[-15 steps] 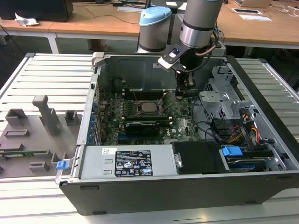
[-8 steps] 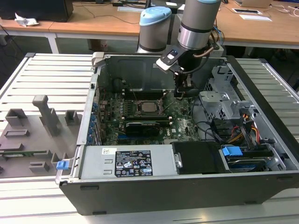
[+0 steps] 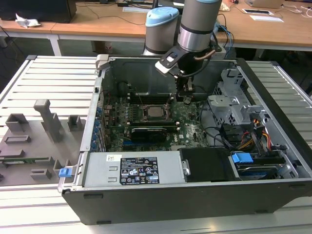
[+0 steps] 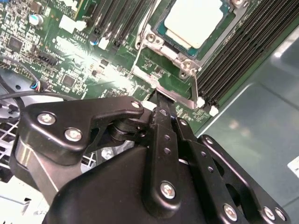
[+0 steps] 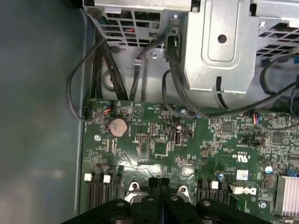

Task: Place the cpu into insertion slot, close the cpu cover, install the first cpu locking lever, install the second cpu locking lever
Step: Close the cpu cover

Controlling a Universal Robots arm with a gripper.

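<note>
Your gripper (image 4: 161, 100) has its fingers pinched together with nothing between them that I can make out, and the first wrist view says the same. It sits low over the board, right at a corner of the socket area.

Just ahead of the tips is a lever (image 4: 193, 84), a thin metal bar at the socket's edge. The tips look very close to its free end, but I can't say if they touch.

Past that bar the cover (image 4: 156, 41) lies flat, and through its window you can see the cpu (image 4: 194, 21) sitting square in the slot (image 4: 163, 31). So I'd call the first two steps done: chip's in, cover's down.

What's left is the levers. The near one still stands raised off the frame, so it isn't hooked under its catch, and I can't judge the other one at all.

Out to the side of the chip run the memory slots (image 4: 247, 46).
</note>
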